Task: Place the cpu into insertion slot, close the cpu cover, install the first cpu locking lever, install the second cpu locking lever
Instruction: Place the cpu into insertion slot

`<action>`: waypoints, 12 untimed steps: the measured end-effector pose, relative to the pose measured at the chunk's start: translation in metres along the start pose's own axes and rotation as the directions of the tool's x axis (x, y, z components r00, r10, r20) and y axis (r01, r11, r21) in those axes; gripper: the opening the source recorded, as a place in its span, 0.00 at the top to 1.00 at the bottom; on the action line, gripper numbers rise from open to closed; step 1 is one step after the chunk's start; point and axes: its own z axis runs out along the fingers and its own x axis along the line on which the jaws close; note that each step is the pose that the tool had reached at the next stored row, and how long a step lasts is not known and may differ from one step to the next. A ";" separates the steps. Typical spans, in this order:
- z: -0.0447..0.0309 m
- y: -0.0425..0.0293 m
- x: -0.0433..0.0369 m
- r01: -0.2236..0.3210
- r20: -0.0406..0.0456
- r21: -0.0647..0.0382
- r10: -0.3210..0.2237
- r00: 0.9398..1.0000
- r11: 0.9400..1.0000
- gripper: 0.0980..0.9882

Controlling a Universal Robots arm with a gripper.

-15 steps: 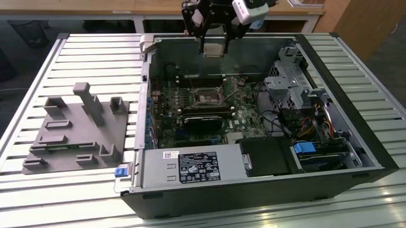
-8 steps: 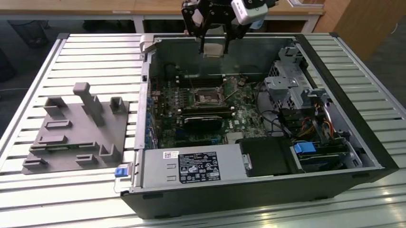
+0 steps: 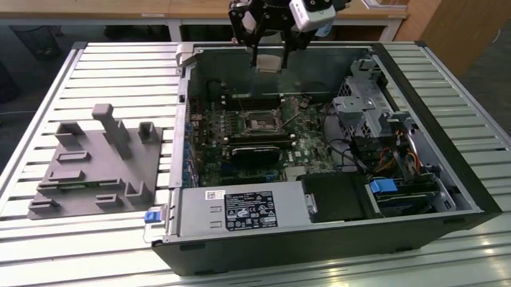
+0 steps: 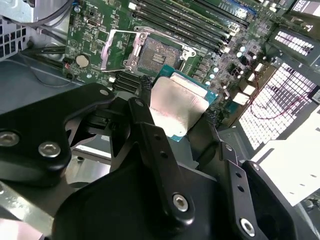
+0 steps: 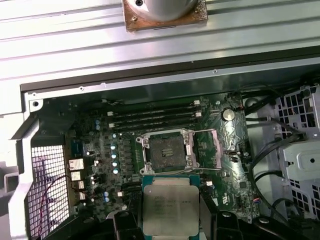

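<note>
Claw (with cpu) aloft over case

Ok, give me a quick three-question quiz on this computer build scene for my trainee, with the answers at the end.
1. What is the gripper holding above the open case?
2. True or false: the insertion slot is empty.
3. The cpu cover is: A) shut over the slot, B) swung open beside the slot, C) lying on the table outside the case.

Key: 1) the cpu; 2) true; 3) B.
</note>
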 end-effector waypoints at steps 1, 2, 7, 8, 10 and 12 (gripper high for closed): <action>0.0001 0.0000 0.0000 -0.006 0.001 0.000 0.006 1.000 1.000 0.50; 0.0002 0.0000 0.0000 -0.013 0.001 0.000 0.013 1.000 1.000 0.50; 0.0005 0.0000 0.0000 -0.073 0.007 0.001 0.073 0.997 0.997 0.50; 0.0005 0.0000 0.0000 -0.083 0.008 0.001 0.083 0.997 0.997 0.50; 0.0006 0.0000 0.0000 -0.103 0.009 0.000 0.103 0.995 0.995 0.50; 0.0007 0.0000 0.0000 -0.119 0.011 0.000 0.119 0.993 0.993 0.50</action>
